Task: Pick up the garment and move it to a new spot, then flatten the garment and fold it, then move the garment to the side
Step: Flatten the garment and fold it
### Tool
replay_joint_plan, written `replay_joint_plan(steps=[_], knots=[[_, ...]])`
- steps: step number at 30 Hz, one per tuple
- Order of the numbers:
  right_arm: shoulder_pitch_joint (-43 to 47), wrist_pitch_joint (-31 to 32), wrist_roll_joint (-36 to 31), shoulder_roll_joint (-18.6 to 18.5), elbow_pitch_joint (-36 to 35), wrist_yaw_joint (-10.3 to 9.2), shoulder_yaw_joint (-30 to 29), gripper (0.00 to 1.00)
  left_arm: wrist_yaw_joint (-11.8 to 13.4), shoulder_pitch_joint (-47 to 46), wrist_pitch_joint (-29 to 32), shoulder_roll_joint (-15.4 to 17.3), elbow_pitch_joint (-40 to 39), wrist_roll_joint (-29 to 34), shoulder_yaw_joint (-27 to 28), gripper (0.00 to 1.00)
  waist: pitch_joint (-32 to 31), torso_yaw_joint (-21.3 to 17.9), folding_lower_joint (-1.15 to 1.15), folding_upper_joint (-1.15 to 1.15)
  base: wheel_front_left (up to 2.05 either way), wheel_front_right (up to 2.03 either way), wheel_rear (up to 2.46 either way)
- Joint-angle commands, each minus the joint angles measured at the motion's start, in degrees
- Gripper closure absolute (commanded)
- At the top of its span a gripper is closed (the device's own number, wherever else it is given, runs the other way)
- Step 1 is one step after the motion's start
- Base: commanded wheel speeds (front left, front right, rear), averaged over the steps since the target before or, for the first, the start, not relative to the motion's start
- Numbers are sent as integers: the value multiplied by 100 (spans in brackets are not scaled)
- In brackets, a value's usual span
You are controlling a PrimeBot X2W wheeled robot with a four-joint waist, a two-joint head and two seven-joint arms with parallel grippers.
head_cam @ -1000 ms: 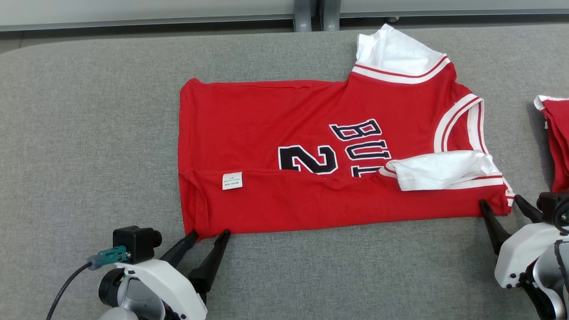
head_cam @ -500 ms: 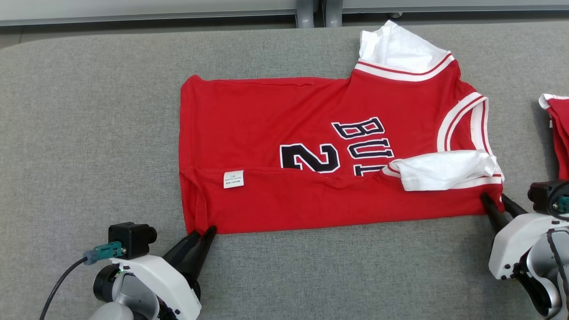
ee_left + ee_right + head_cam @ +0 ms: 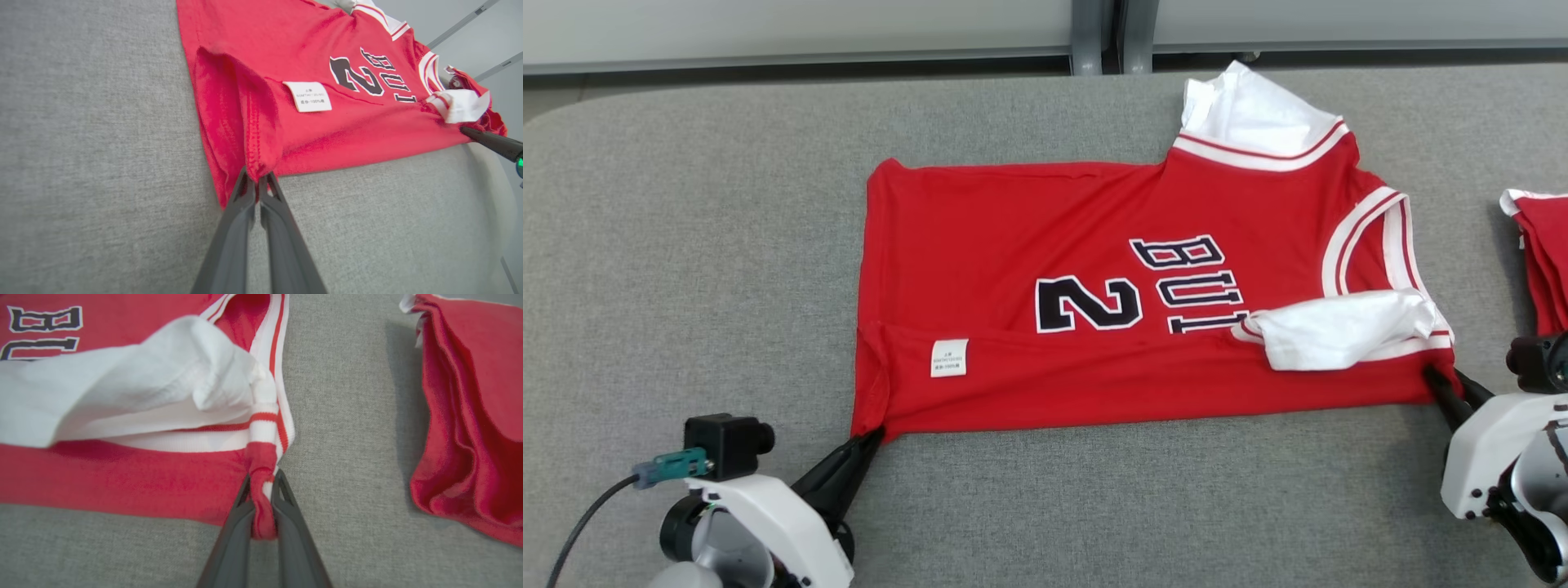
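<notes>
Grey woven cloth covers the counter (image 3: 686,245), and the red jersey (image 3: 1013,245) lies across its middle, collar end toward the robot's right. Its near long side is folded up over the front, so a white care label (image 3: 949,358) faces up below the black numeral.

At the left, the left claw (image 3: 872,434) is pressed shut on the jersey's near left corner, with the hem bunched between its fingers (image 3: 239,212). A dark cable (image 3: 588,514) trails from that wrist toward the left edge of the head view. Further right, a white sleeve (image 3: 1339,327) lies turned over the red cloth, and a second white sleeve (image 3: 1250,102) sticks out on the far side. The right claw (image 3: 1444,384) is clamped on the near right corner, a roll of red cloth pinched between its fingers. Just to its right a second red garment (image 3: 1543,261) lies folded, apart from the jersey but close to that wrist.

Bare counter spreads wide to the left of the jersey and along the near side between the two claws. The far sleeve nearly reaches the counter's far edge.

A second ago both claws stood apart, astride the corners; now each has closed on its corner, and the left corner is drawn to a point toward the left claw
</notes>
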Motion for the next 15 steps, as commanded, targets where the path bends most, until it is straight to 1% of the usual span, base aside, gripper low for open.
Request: replay_joint_plan(steps=[1,5,8,13,14,15], knots=[[127,108,91,-163,-55,-34,-64,100,-21,95,27,180,-68,-65,108,100,-92,-8,0,0,0,0,0],[390,438,385,-420,-438,-34,-47,100,-140,371,192,424,-459,-270,137,100,-268,-8,0,0,0,0,0],[728,773,689,-697,-853,-34,9,100,-220,665,358,576,-869,-421,60,100,-405,-4,0,0,0,0,0],[1581,1473,1303,-1118,-1601,-31,12,100,-209,1307,589,815,-1502,-608,-127,100,-524,-1,0,0,0,0,0],[1581,1473,1303,-1118,-1601,-31,12,100,-209,1307,589,815,-1502,-608,-127,100,-524,-1,0,0,0,0,0],[1749,1602,1418,-1177,-1708,-31,-2,100,-195,1428,598,849,-1572,-650,-146,100,-526,0,0,0,0,0,0]])
